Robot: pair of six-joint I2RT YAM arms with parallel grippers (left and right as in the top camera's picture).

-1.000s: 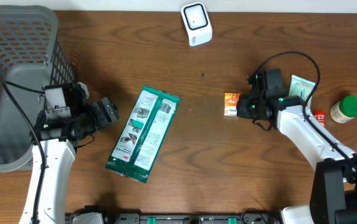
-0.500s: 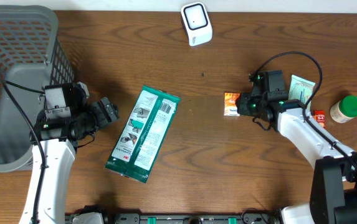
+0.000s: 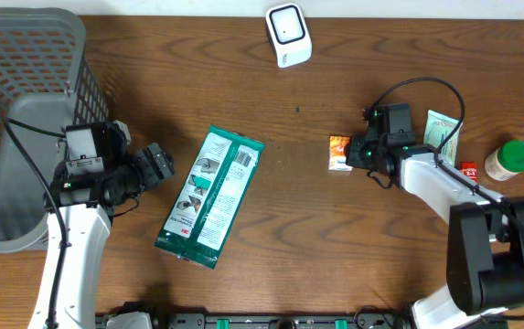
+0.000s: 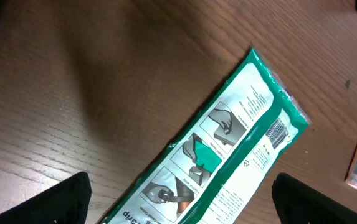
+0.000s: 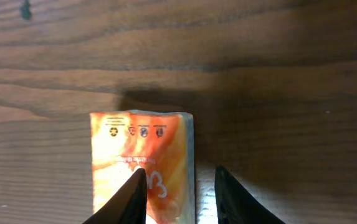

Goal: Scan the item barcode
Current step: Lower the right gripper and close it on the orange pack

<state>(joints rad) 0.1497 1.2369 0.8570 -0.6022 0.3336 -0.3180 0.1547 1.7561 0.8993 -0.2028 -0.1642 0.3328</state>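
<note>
Jaws on my right arm stand slightly apart over a small orange printed packet [image 3: 339, 153]; my left jaws gape wide, holding nothing.
That packet lies flat on the brown wooden surface [image 3: 335, 256], right of centre. One right fingertip [image 5: 131, 196] overlaps its top, the other sits over bare wood just beside its edge; whether either touches, I cannot tell. My left jaws hang beside a long green-and-white plastic pack [image 3: 210, 197], barcode up. A white boxy scanner [image 3: 288, 36] stands at the far edge, well apart from both.
</note>
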